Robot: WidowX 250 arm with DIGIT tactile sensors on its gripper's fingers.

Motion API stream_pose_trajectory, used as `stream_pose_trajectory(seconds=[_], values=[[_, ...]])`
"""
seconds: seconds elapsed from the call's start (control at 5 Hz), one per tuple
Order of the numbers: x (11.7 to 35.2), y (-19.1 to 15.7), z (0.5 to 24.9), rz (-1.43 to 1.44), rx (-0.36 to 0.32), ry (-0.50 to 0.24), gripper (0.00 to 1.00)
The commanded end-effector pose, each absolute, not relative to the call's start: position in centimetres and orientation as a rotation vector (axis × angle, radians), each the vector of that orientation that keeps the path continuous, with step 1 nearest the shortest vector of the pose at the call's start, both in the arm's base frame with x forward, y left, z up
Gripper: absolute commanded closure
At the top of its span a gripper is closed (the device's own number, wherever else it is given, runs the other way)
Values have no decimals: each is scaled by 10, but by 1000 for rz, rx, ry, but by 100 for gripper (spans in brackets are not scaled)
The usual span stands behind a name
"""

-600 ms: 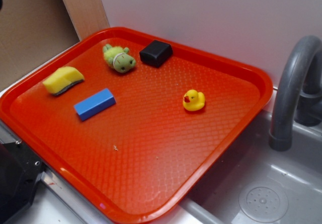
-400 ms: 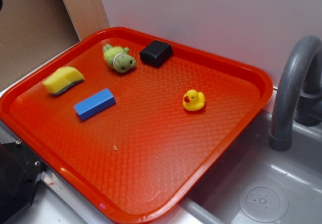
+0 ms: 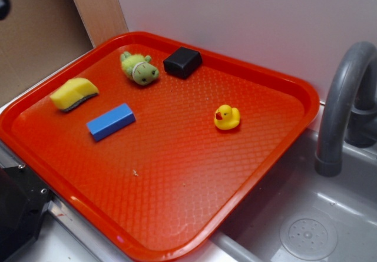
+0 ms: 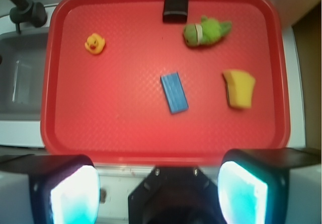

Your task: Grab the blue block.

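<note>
On red tray (image 3: 283,79) blue block (image 3: 111,121) unmoved, untouched; jaws wide, empty, high above.

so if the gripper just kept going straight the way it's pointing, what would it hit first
Probably the bare floor of the red plastic tray, near the small bright-blue rectangular block. In the wrist view the open gripper sits high above the tray's near edge, and nothing lies between. Depth is hard to judge, so the block itself could be first.
</note>
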State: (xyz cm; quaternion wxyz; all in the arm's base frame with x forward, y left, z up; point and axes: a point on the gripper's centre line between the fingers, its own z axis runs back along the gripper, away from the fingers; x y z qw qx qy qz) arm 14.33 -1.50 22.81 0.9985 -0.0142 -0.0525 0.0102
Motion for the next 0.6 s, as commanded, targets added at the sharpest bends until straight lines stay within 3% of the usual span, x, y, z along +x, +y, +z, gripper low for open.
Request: stream_pose_trajectory(seconds=[0.0, 0.2, 0.4], values=[[203, -8, 194, -158, -50, -116, 0], [197, -13, 146, -263, -21, -54, 0], [177, -14, 114, -274, -11, 3, 0]])
